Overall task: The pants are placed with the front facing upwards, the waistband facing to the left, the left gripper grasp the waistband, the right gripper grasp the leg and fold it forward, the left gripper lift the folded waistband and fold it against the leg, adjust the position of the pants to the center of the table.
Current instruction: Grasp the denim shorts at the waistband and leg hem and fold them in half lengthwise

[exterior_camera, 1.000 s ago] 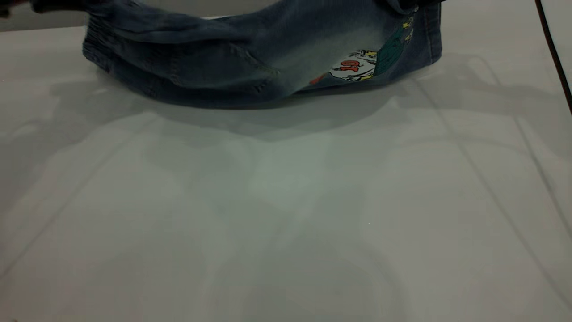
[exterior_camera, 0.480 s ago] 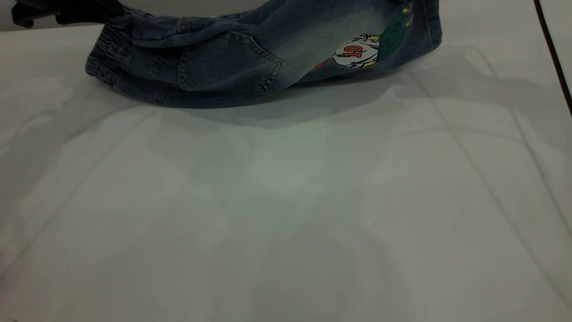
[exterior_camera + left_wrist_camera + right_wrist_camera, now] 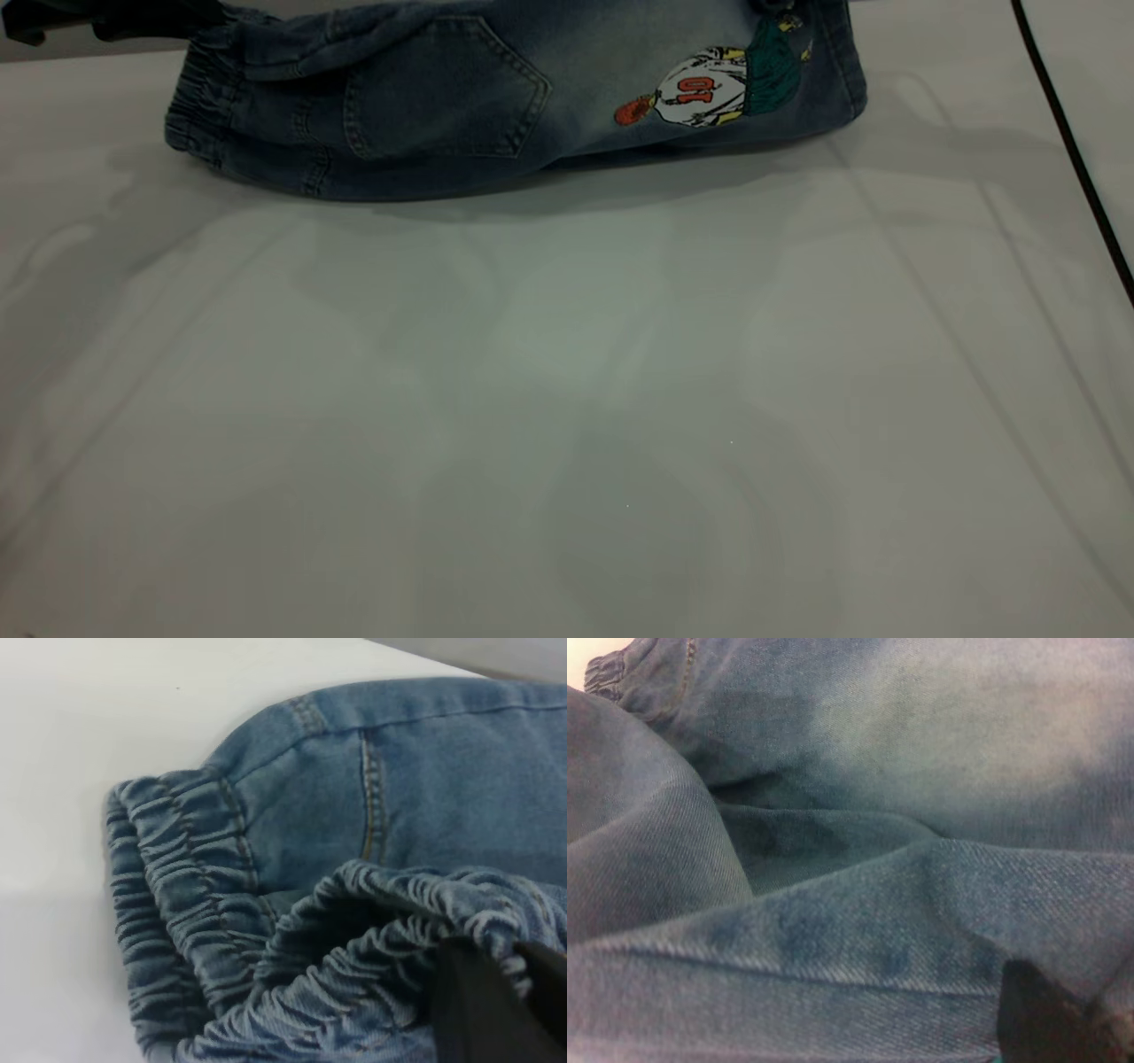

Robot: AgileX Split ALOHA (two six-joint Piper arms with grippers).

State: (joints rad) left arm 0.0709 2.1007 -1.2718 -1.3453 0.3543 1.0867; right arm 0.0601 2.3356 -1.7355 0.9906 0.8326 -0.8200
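Here the left gripper (image 3: 496, 1005) shows as two dark fingers pressed into the gathered waistband (image 3: 266, 948); the ruched elastic bunches tight between them, so I judge it clamped on the band. In the exterior view its black body (image 3: 106, 16) sits at about eleven o'clock, just off the waist end of the pants (image 3: 496, 97). The right gripper (image 3: 1050, 1014) is a single dark tip buried under a denim fold of the leg; cloth drapes taut over it, which suggests a grip on the leg, but whether it is closed cannot be told.

Both holds serve the lengthwise fold. The near layer is turned over toward the viewer, which is why the back pocket (image 3: 443, 89) and the basketball-player patch (image 3: 709, 89) face out. The pants lie along the far edge of the white table (image 3: 567, 399), around twelve o'clock, with the waistband toward nine and the leg hems toward two. The arms reach in low from beyond that edge. A black cable (image 3: 1072, 151) runs down the table at about two o'clock.
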